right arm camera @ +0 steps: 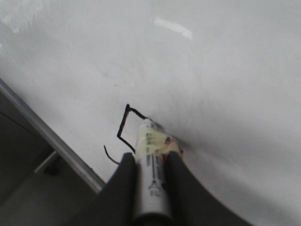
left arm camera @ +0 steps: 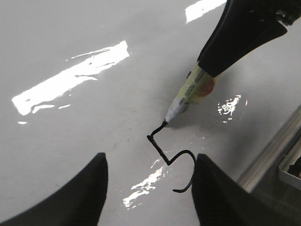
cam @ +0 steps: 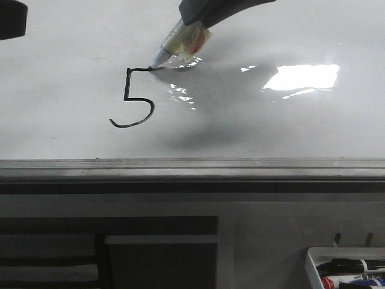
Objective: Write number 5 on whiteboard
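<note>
1. Whiteboard (cam: pixel 72 84) fills the upper part of the front view, glossy white with a bright patch of glare toward 3 o'clock and a grey metal strip (cam: pixel 192 168) along its near edge
2. Number 5 (cam: pixel 133 99) sits left of centre on the whiteboard in thin black line: a short top bar, a vertical stroke down from the bar's left end, and a round belly hooking back toward 7 o'clock
3. Marker (cam: pixel 171 43) slants down from 1 o'clock, its tip touching the right end of the top bar; yellowish tape is wrapped round its barrel
4. Right claw (right arm camera: pixel 151 162) is closed on the marker, one dark finger on each side of the white barrel
5. Left claw (left arm camera: pixel 149 188) hangs over the whiteboard with its two dark fingers (left arm camera: pixel 84 197) spread wide apart and nothing between them; the digit's belly lies in the gap as its wrist camera sees it
6. Small white tray (cam: pixel 313 265) at 5 o'clock, below the strip, holds several spare markers
</note>
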`<state>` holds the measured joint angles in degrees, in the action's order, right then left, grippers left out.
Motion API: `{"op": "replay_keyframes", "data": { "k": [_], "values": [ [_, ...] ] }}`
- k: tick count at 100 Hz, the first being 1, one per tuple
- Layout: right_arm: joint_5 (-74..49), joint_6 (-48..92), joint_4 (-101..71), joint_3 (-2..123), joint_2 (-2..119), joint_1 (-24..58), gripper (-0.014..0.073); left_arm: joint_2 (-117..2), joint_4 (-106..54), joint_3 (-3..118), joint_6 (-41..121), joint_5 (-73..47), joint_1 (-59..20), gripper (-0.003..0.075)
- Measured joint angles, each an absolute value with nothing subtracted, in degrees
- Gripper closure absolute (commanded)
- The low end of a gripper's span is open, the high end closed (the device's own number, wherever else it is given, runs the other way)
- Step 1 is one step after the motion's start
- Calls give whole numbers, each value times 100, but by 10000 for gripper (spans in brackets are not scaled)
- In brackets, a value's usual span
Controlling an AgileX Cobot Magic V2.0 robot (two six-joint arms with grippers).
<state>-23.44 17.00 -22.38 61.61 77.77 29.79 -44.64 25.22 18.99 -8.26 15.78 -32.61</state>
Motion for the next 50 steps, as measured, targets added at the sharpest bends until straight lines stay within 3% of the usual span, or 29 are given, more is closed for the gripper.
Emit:
{"op": "replay_keyframes", "data": {
  "k": [50],
  "values": [
    [-2491, 1729, -2067, 6161, 7676, 3195, 641, -4464, 2676, 1899, -826, 1593, -3261, 356]
  ]
}}
